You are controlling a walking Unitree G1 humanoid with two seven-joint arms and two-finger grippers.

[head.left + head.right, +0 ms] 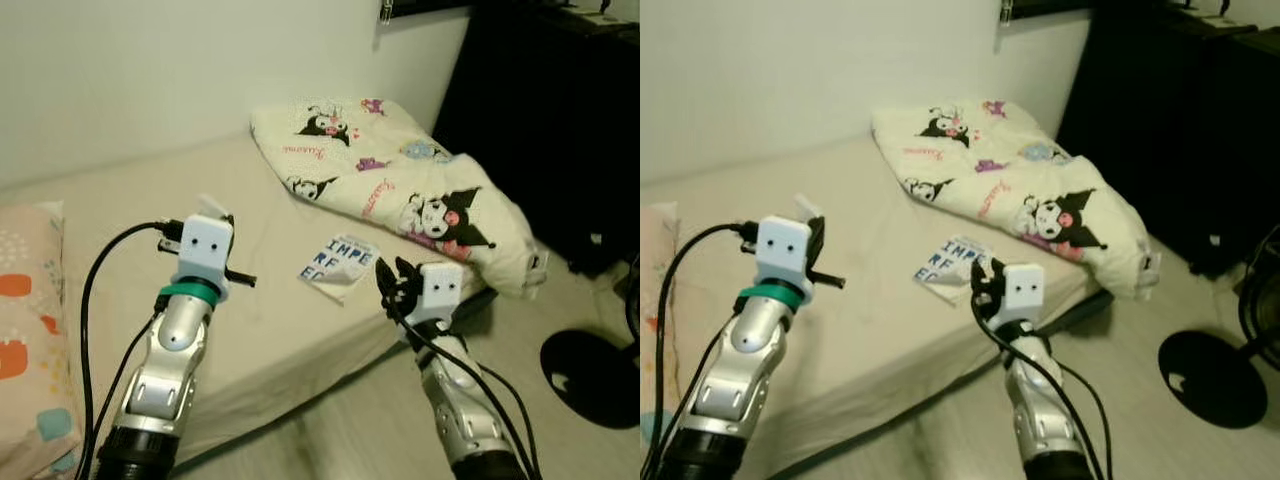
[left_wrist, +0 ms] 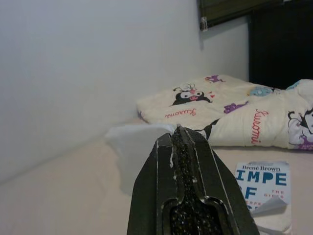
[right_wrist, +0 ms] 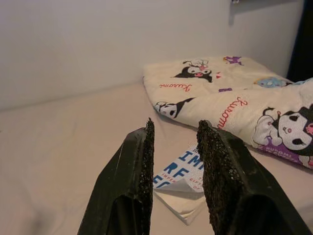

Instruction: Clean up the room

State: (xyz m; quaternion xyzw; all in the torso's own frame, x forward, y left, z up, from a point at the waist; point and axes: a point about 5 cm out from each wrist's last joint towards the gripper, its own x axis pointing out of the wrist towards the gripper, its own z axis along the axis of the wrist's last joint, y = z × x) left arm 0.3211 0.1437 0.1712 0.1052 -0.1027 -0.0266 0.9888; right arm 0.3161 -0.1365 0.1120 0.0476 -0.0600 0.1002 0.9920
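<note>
Low bed [image 1: 290, 300] with a smooth beige sheet, set against a pale wall [image 1: 150, 70]. At the far right end, a soft folded blanket [image 1: 400, 185], cream with cartoon prints and pink script, draping over the bed's right corner. Near edge of the bed, just in front of the blanket: a flat rectangular book [image 1: 340, 267], white cover with blue block letters, its near corner curled up.

Left hand [image 2: 178, 134] raised above the middle of the bed, rough black pads pressed together on a thin white tissue [image 2: 134, 147], crumpled and translucent. From the head, just a white scrap [image 1: 212, 207] above the wrist housing.

Right hand [image 3: 173, 142] over the near bed edge, fingers [image 3: 142, 161] parted with a clear gap and nothing between them, aimed at the book.

Far left: a pillow [image 1: 30, 340] with orange and teal patches, cut off by the frame. Right: dark furniture [image 1: 560, 120], details lost in shadow, and a round black fan base [image 1: 590, 375] on the pale floor [image 1: 380, 430].
</note>
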